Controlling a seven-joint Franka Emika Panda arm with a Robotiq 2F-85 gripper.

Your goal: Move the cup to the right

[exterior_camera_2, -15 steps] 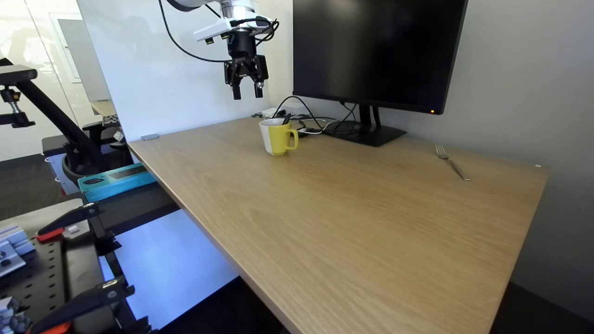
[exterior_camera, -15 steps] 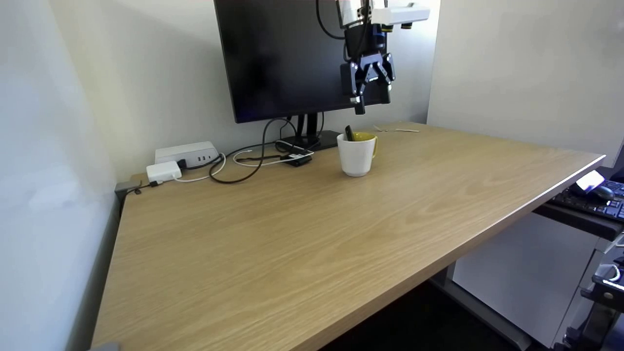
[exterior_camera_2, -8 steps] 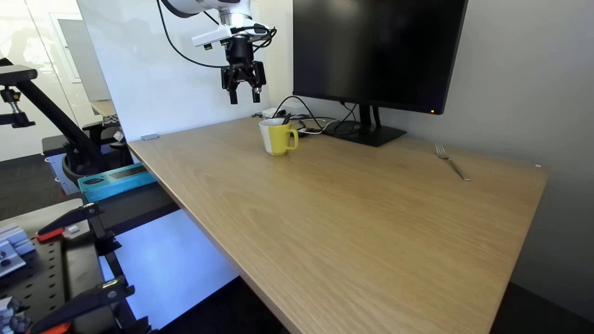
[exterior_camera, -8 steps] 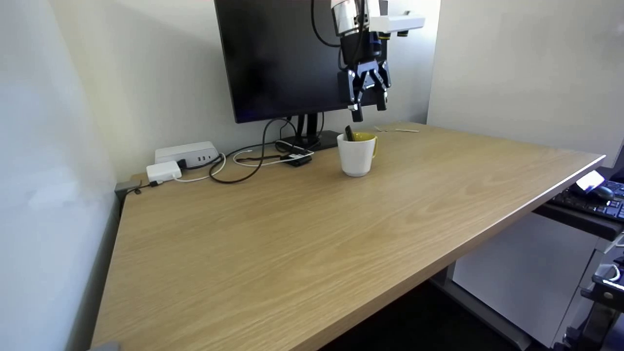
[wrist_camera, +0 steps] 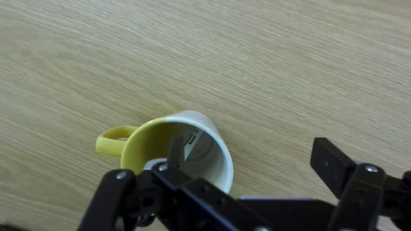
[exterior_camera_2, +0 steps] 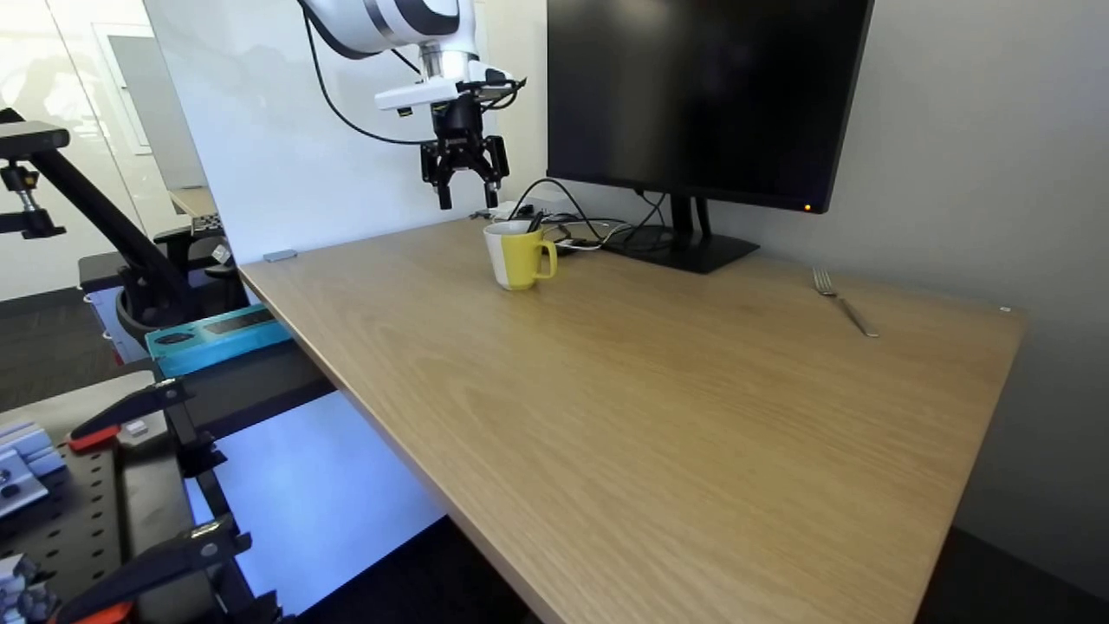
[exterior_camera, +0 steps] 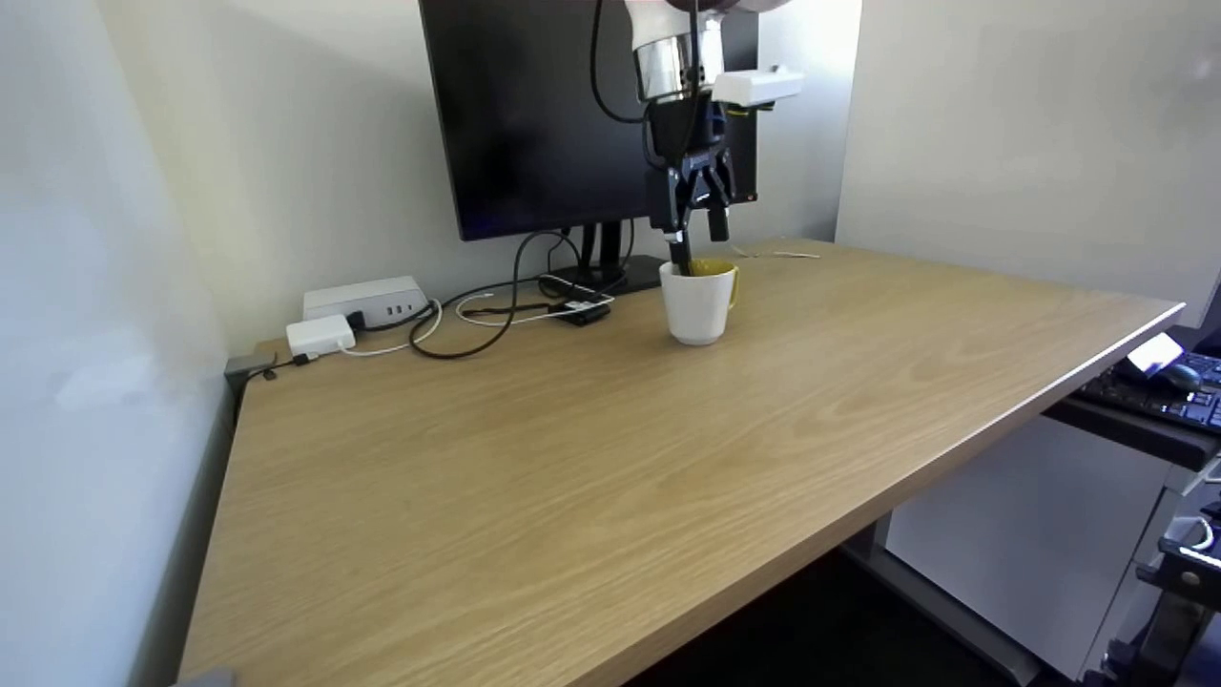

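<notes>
One gripper here, two fingers, and the jaws are spread wide apart! One desk, one monitor, one fork, and one white-and-yellow mug upright on that desk, one marker leaning inside. In the wrist view the mug sits off to one side of the jaws' gap, one finger cutting across its mouth, the other well apart from it. Is that near finger touching? Can't tell.
</notes>
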